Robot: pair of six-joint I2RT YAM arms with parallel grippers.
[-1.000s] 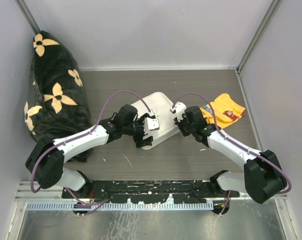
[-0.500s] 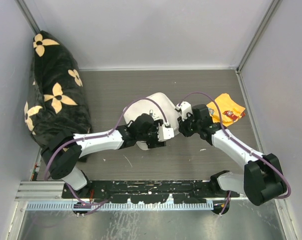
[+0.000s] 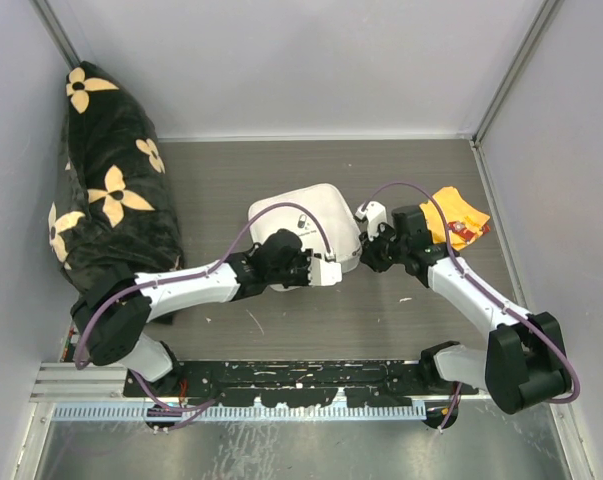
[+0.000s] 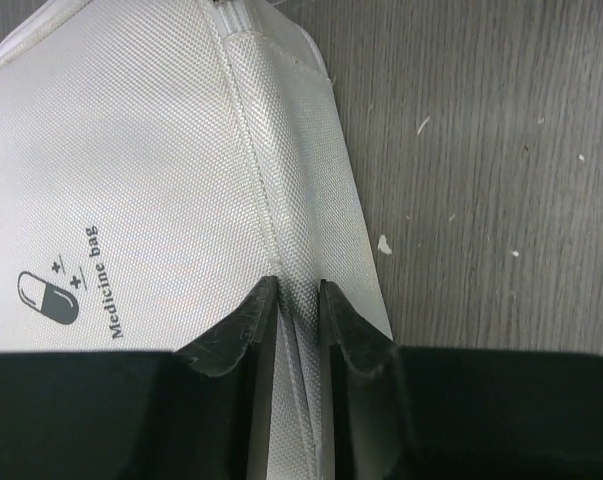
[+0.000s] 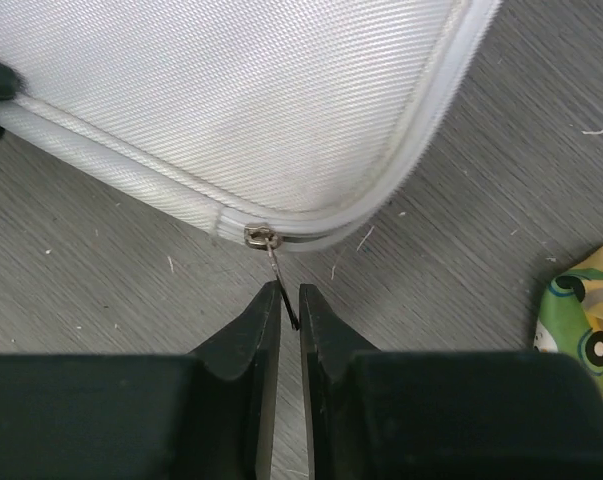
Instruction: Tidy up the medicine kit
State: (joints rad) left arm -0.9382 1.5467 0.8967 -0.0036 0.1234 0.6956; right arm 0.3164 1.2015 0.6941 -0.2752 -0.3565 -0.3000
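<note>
Black flower-print bag [image 3: 106, 190] at left, orange-yellow cloth [image 3: 459, 215] at right, on wood-grain table [image 3: 231, 170].

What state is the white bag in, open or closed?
Closed: the medicine kit is held up at one edge, no gap showing; right gripper pinches its zipper pull.

The medicine kit [image 4: 131, 180] overruns the left wrist view's top and left edges. At the kit's rim, the zipper pull [image 5: 274, 262] loses its tip inside the right gripper [image 5: 289, 292]. Right of the kit, the cloth [image 5: 583, 325] is cropped.
</note>
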